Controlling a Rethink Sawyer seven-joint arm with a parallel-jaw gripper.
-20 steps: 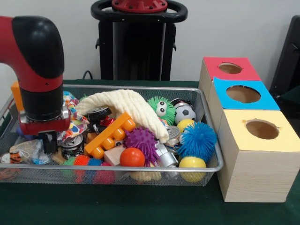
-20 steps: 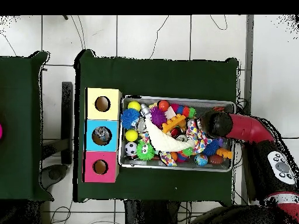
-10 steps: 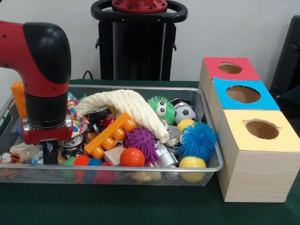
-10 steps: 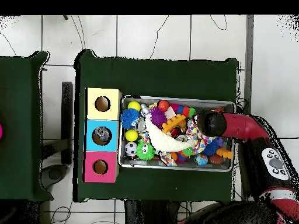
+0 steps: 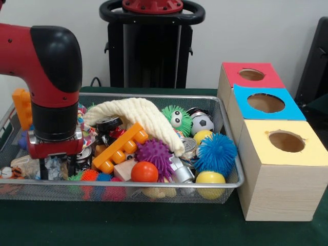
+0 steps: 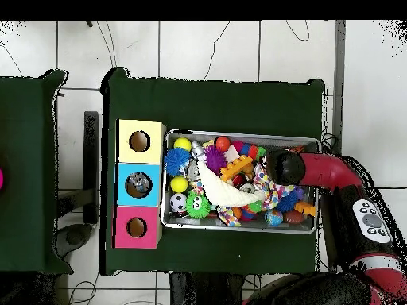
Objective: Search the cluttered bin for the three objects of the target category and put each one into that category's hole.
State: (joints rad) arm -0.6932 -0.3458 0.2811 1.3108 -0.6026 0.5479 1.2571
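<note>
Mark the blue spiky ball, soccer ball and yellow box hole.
blue spiky ball (image 5: 216,152): front view, centre of body
soccer ball (image 5: 203,123): front view, visible face
yellow box hole (image 5: 286,141): front view, dark opening

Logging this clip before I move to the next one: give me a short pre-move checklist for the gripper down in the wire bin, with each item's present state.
1. Gripper is inside the bin, low among the clutter at the end away from the boxes: ok.
2. Gripper open or shut: cannot tell; toys hide its tips.
3. An object held: cannot tell.
4. Holes in the red box, blue box and yellow box unobstructed from above: ok.
5. Cream cloth drapes over several toys mid-bin, so items beneath are hidden: not ok for searching.
6. Orange toy block lies close beside the arm and may get nudged on lifting: cannot tell.
</note>
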